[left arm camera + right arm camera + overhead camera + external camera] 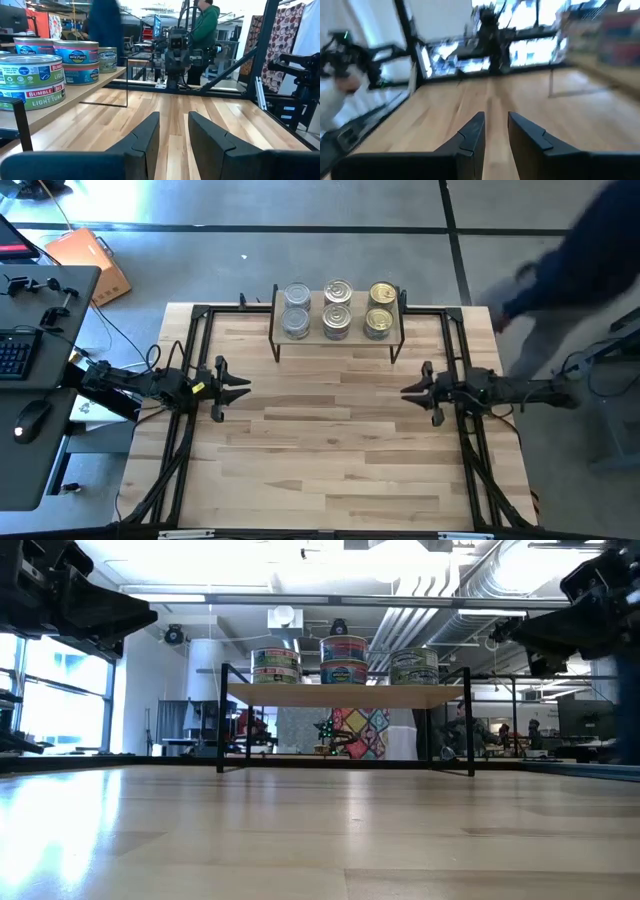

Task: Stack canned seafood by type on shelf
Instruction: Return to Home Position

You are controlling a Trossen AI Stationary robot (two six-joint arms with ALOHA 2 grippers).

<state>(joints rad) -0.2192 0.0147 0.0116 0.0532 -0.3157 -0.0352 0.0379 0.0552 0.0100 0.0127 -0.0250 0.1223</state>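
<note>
**High view:** I'm seeing the left gripper (240, 388) and the right gripper (408, 392) facing each other across the table (330, 460). Both are hanging well short of the shelf (315, 332) at the far edge. The canned seafood (337, 320) is sitting on the shelf in 3 columns: silver tops left and mid, gold tops right. A person (590, 260) is passing just off the far right corner. If they're leaning in or bumping the frame, I'm judging the stacks could be toppling.

**Low view:** Tins are standing 2-high on the board, w/ the arms hanging above at both sides. The top tins are only resting on the ones below. A knock to the wire legs (221, 720) would prob. be sliding them off.

**Left wrist view:** This arm's fingers (145, 135) are sitting slightly apart w/ nothing between them. The tins are close beside this arm, so a wide swing while homing could be clipping the shelf.

**Right wrist view:** The fingers (472, 132) are likewise parted a little and empty. I can't read the tins here.
</note>
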